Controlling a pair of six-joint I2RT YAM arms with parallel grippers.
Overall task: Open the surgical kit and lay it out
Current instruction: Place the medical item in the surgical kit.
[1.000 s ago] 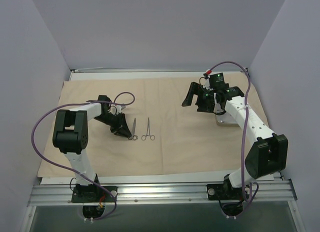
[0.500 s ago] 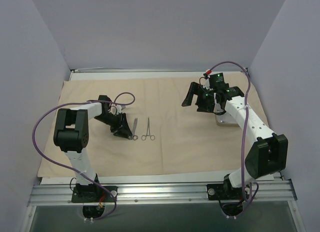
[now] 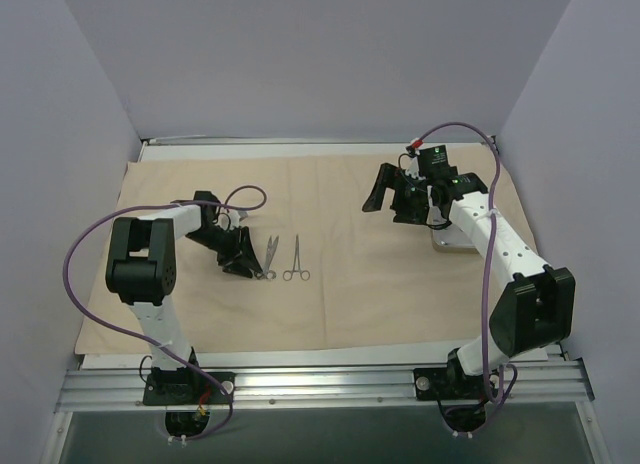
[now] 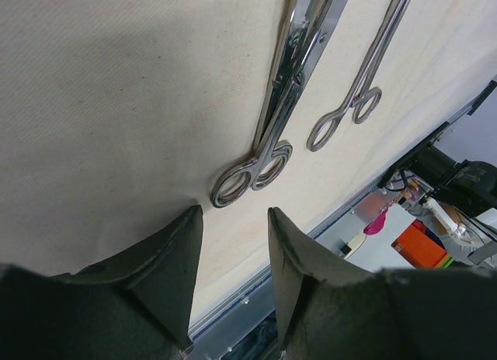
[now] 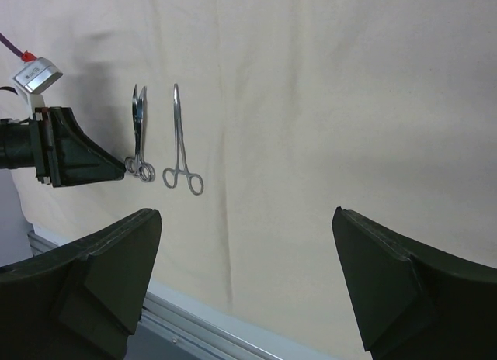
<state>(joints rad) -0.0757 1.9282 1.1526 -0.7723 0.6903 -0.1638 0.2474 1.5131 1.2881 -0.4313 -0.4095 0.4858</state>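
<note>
Two scissors [image 4: 289, 84] just beyond left tool [image 4: 233, 212]

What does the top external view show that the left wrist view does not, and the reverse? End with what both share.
Only the top external view shows the right arm, the right tool open above the beige cloth, and the steel tray partly hidden under that arm. Only the left wrist view shows the left tool close up, fingers apart, nothing between them, and orange and pink clutter beyond the table edge. Both show the scissors and forceps side by side on the cloth.
</note>
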